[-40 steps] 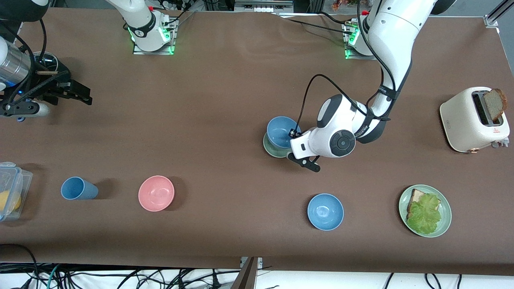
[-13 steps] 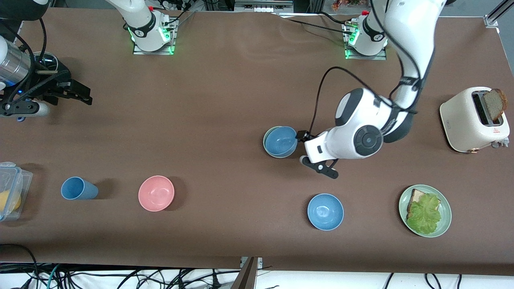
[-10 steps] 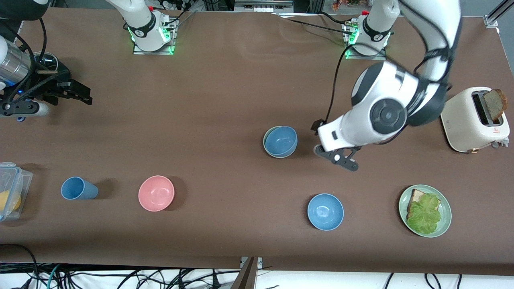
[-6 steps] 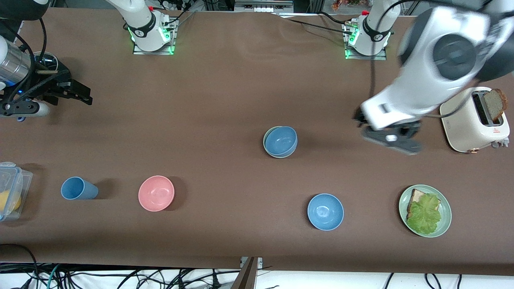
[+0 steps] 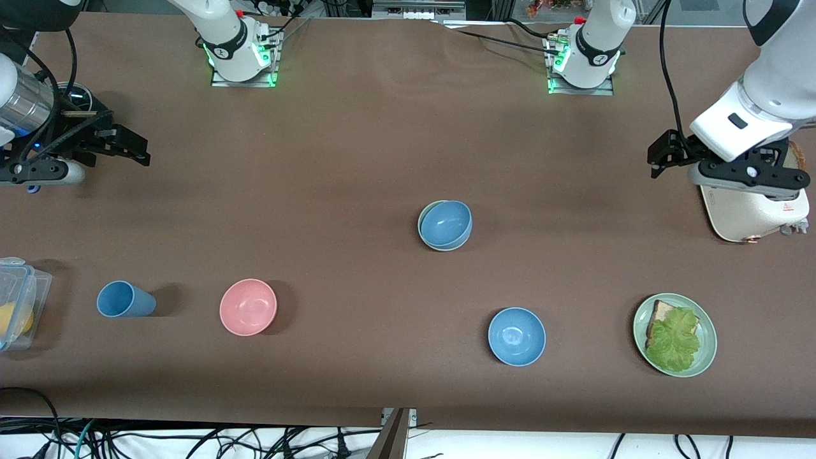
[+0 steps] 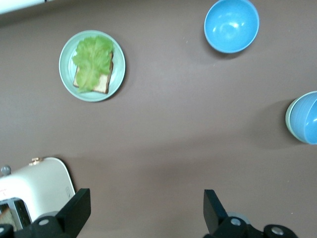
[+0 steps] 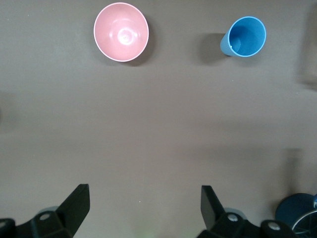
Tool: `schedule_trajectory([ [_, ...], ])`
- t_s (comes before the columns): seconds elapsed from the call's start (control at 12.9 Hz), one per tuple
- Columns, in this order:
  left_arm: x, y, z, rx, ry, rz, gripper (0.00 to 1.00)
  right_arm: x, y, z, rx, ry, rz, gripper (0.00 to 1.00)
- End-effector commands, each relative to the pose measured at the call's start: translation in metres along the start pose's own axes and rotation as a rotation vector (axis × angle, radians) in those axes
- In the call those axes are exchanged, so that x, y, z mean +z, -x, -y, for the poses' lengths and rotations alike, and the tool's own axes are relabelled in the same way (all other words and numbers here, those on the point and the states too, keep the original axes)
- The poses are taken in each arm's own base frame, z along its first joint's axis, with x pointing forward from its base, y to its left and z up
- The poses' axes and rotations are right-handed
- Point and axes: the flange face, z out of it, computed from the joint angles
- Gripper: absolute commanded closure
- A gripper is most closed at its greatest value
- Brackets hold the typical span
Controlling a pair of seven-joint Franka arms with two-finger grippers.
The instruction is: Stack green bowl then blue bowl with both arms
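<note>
The greyish blue bowl (image 5: pixel 447 223) sits nested inside the pale green bowl (image 5: pixel 421 225) at mid-table; only a sliver of the green rim shows. In the left wrist view the stacked blue bowl (image 6: pixel 306 118) and the green bowl's rim (image 6: pixel 288 117) sit at the frame's edge. My left gripper (image 5: pixel 727 169) hangs open and holding nothing over the table beside the toaster, well away from the stack; between its dark fingers (image 6: pixel 79 210) only bare table shows. My right gripper (image 5: pixel 131 148) waits open over the right arm's end of the table, its fingers (image 7: pixel 77 203) holding nothing.
A brighter blue bowl (image 5: pixel 516 336) lies nearer the front camera than the stack. A green plate (image 5: pixel 709 331) with bread and lettuce and a white toaster (image 5: pixel 746 213) are toward the left arm's end. A pink bowl (image 5: pixel 248 306), blue cup (image 5: pixel 124 299) and clear container (image 5: pixel 19 290) lie toward the right arm's end.
My left gripper has let go of the blue bowl, now resting in the green bowl. The left arm rose and swung away to the toaster. The right arm has barely moved.
</note>
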Motion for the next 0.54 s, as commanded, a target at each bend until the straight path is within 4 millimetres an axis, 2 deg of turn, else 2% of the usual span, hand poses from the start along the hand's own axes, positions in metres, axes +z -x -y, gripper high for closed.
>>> schedule_trajectory([
  [0.0,0.008,0.018,0.017,-0.041,0.020,-0.006,0.00,-0.005,0.004,0.002,-0.006,-0.008,0.004,0.01],
  [0.08,0.012,0.018,0.031,-0.071,0.037,0.000,0.00,-0.005,0.004,0.002,-0.006,-0.008,0.004,0.01],
  [0.46,0.012,0.014,0.028,-0.066,0.037,0.012,0.00,-0.005,0.004,0.002,-0.005,-0.009,-0.001,0.01],
])
